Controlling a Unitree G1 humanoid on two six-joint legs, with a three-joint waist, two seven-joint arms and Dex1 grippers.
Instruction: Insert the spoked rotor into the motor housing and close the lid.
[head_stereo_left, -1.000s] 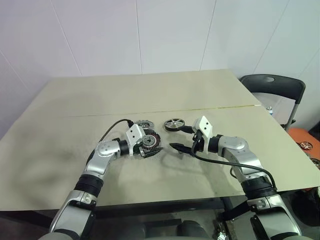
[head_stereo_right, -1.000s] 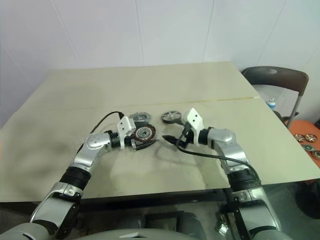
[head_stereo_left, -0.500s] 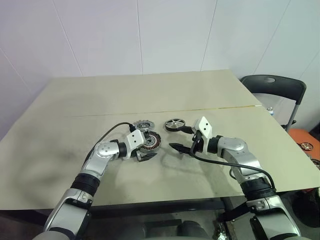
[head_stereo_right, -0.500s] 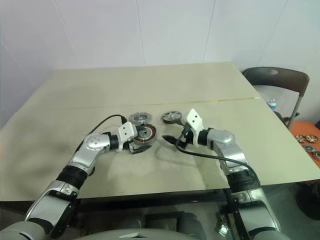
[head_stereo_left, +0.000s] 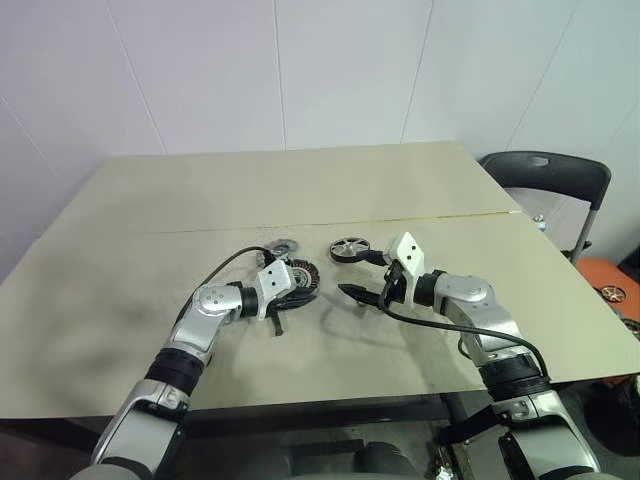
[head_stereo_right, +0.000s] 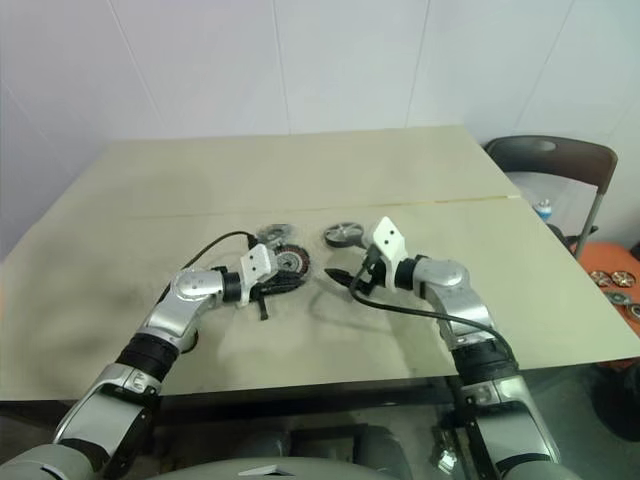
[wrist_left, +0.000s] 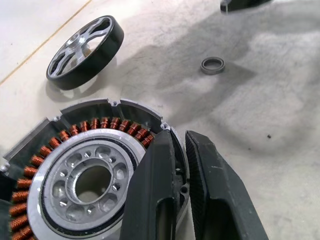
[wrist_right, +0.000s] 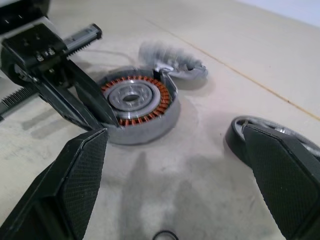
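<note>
Since a second ago, left hand (wrist_left: 180, 165) has clenched on the motor housing's (wrist_left: 85, 170) rim; spoked rotor (head_stereo_left: 349, 247) lies near on the surface (head_stereo_left: 420, 180). Right hand (head_stereo_left: 352, 294) stays released.

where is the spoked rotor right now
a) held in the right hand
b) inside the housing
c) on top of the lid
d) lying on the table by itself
d, the rotor lies flat on the table, apart from the housing, and the right hand stands open and empty near it.
</note>
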